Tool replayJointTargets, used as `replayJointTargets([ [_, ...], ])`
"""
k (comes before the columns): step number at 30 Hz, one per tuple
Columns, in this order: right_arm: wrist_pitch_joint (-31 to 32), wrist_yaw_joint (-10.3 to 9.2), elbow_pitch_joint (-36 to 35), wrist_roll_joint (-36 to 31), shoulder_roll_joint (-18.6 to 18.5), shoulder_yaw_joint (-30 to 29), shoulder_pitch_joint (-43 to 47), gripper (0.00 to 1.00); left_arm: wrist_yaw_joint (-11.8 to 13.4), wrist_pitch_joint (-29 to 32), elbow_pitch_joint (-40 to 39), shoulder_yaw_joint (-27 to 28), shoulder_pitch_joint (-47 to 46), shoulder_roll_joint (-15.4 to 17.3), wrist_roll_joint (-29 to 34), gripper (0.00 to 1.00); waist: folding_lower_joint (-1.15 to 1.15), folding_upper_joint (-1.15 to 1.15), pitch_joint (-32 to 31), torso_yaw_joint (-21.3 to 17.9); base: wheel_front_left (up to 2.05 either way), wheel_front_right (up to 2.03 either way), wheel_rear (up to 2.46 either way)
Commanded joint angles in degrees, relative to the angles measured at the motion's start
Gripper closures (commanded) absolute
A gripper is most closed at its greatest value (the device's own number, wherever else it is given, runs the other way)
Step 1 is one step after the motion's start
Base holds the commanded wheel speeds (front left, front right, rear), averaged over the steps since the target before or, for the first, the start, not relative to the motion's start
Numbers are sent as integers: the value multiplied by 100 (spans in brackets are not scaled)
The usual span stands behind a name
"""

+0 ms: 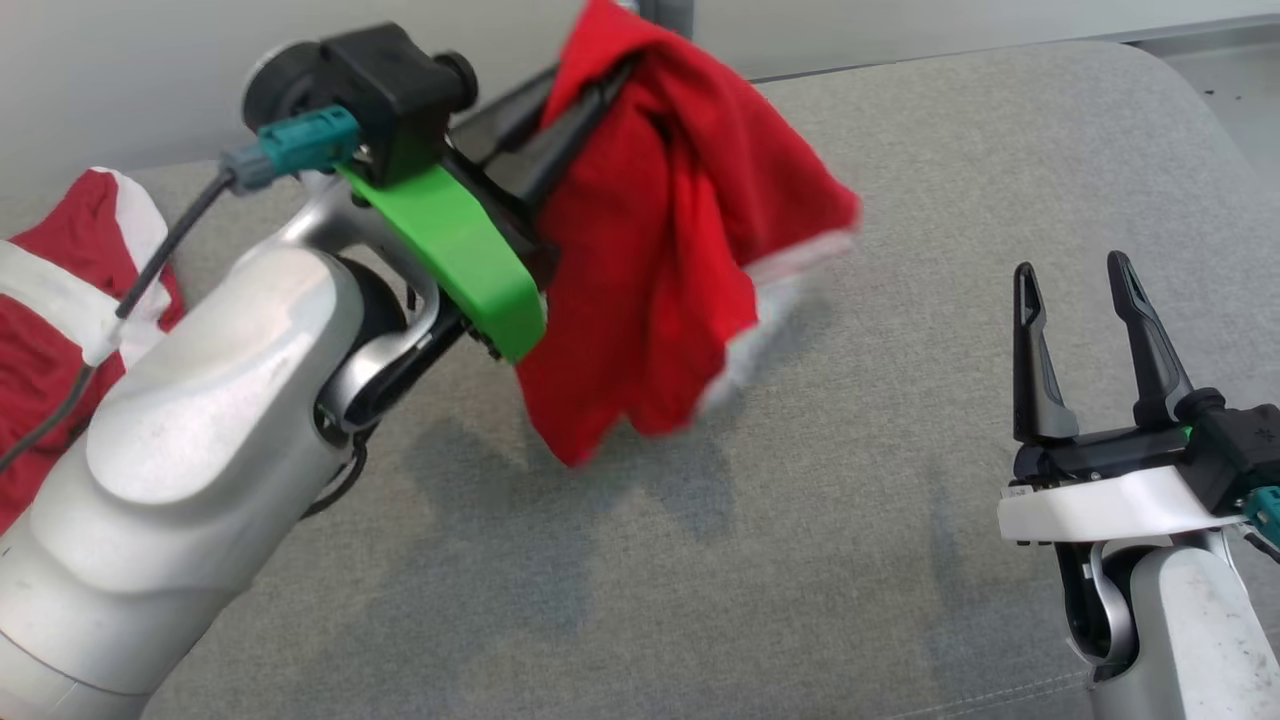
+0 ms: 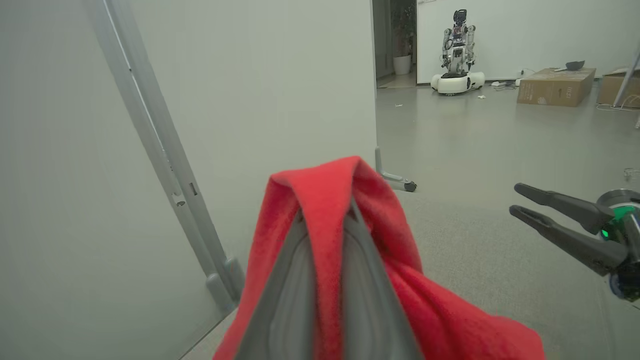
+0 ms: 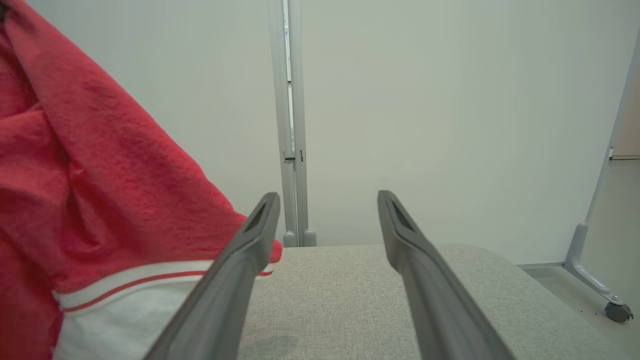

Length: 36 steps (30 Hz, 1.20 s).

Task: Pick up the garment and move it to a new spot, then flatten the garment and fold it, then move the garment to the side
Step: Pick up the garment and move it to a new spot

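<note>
Two claws are seen above a grey, fabric-covered tabletop (image 1: 900, 520). The left claw (image 1: 592, 92) is closed tight on a fold of the red garment (image 1: 680, 250), which is pinched between the two dark fingers near the top of the head view and draped over them. The cloth is held clear of the tabletop and hangs down in loose folds, with its shadow cast on the grey surface beneath. In the left wrist view a strip of the red cloth is seen caught between the fingers, and the rest is spilled down either side of them. A white hem (image 3: 150, 280) with a thin red stripe is shown along the garment's lower edge in the right wrist view; in the head view that edge is blurred. The right claw (image 1: 1070, 268) is held at the lower right of the head view, apart from the garment, with its jaws spread wide and nothing between them. A second garment (image 1: 60, 290), red and white, is seen crumpled at the left edge of the tabletop, partly hidden by the left forearm (image 1: 200, 420). A pale partition wall (image 3: 425, 100) with a grey upright post (image 3: 290, 125) is seen behind the tabletop. Far off in the left wrist view, another robot (image 2: 457, 55) and a cardboard box (image 2: 555, 86) are seen on the floor (image 2: 500, 130).
</note>
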Motion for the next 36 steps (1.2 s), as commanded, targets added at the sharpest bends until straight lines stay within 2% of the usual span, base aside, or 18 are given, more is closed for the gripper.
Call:
replayJointTargets([
  [1,-23,0,-28,41,-18,10,13,0,-4,-17,-50,-92,-46,101,-121,100,0,0,92,-93,0,0,0],
  [5,-23,0,-59,83,-18,44,-116,0,-4,-93,44,-515,-87,239,-450,100,0,0,294,-219,0,0,0],
  [15,-23,0,-28,206,-17,428,-504,0,-4,-317,1414,-1515,-391,622,-1033,100,0,0,863,-736,0,0,0],
  [17,-23,0,-34,236,-17,505,-536,0,-4,-409,1690,-1674,-541,699,-1079,100,0,0,946,-833,0,0,0],
  [21,-23,0,-17,304,-16,591,-572,0,-4,-667,2247,-2107,-855,779,-789,100,0,0,1059,-981,0,0,0],
  [25,-23,0,-15,338,-16,659,-596,0,-4,-772,2777,-2272,-955,760,-1008,100,0,0,1104,-1105,0,0,0],
  [27,-23,0,-14,341,-18,661,-597,0,-4,-820,2898,-2289,-977,757,-1055,96,0,0,1104,-1120,0,0,0],
  [28,-23,0,-16,346,-17,661,-592,0,-4,-873,3000,-2315,-988,756,-1076,57,0,0,1103,-1131,0,0,0],
  [29,-23,0,-14,345,-17,658,-584,0,-4,-925,3125,-2338,-991,753,-1104,2,0,0,1099,-1136,0,0,0],
  [36,-23,0,77,246,-16,687,-464,0,-4,-1026,3775,-2418,-844,654,-1386,0,0,0,935,-1047,0,0,0],
])
